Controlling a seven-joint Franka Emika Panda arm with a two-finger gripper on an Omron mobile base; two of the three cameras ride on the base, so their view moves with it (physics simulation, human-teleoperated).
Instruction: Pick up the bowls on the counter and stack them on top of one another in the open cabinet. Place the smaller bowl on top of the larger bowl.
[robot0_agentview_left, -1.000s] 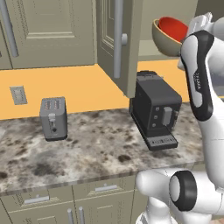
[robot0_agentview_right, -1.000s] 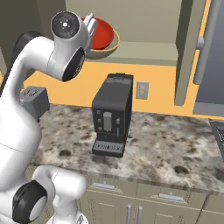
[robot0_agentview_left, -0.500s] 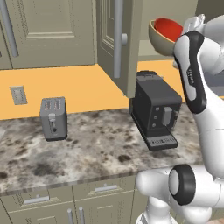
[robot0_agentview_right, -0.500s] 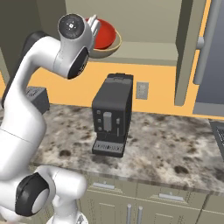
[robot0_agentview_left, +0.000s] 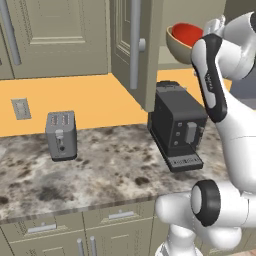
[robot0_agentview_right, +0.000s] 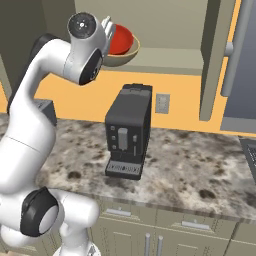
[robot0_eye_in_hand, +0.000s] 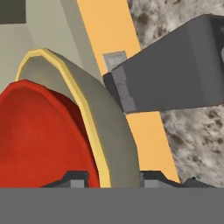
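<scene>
The smaller bowl (robot0_eye_in_hand: 39, 135), bright red, sits nested inside the larger bowl (robot0_eye_in_hand: 113, 131), which is tan. My gripper (robot0_eye_in_hand: 116, 180) is shut over their near rims, with one fingertip (robot0_eye_in_hand: 76, 179) inside the red bowl and the other outside the tan wall. In the base views the red bowl (robot0_agentview_left: 189, 34) (robot0_agentview_right: 121, 40) and the tan bowl (robot0_agentview_left: 175, 50) (robot0_agentview_right: 122, 57) are at the open cabinet's shelf (robot0_agentview_right: 170, 62), near its left end. I cannot tell whether the tan bowl touches the shelf. My hand (robot0_agentview_right: 107, 27) reaches in from the front.
The cabinet door (robot0_agentview_left: 135, 50) (robot0_agentview_right: 215, 55) stands open with its long bar handle. A black coffee machine (robot0_agentview_left: 177, 125) (robot0_agentview_right: 127, 130) stands on the counter (robot0_agentview_left: 110, 165) right below the bowls. A grey toaster (robot0_agentview_left: 61, 135) is further left, with a wall outlet (robot0_agentview_right: 162, 103) behind.
The arm has swung a little and the nested bowls have shifted slightly sideways with the hand at shelf height. The grip is unchanged.
</scene>
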